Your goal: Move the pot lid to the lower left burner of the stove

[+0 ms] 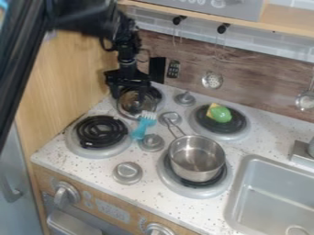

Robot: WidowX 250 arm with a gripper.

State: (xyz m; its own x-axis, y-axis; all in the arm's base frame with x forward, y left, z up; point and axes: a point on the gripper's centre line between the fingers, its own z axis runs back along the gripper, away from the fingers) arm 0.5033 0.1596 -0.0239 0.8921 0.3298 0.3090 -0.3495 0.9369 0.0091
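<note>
The gripper [130, 87] hangs at the back left of the stove, right over the pot lid. Below it the round, see-through pot lid [131, 103] with a pale rim lies on the upper left burner [157, 95]. The gripper covers the lid's back part, and whether it touches the lid I cannot tell. The lower left burner [101, 132], a black coil in a grey ring, sits in front of the lid and slightly left, with nothing on it.
A teal brush-like utensil [142, 125] lies just right of the lower left burner. A metal pot [196, 158] stands on the lower right burner; green and yellow toy food [219, 113] rests on the upper right one. Grey knobs [151, 142] run between the burners. The sink [270, 193] is at right.
</note>
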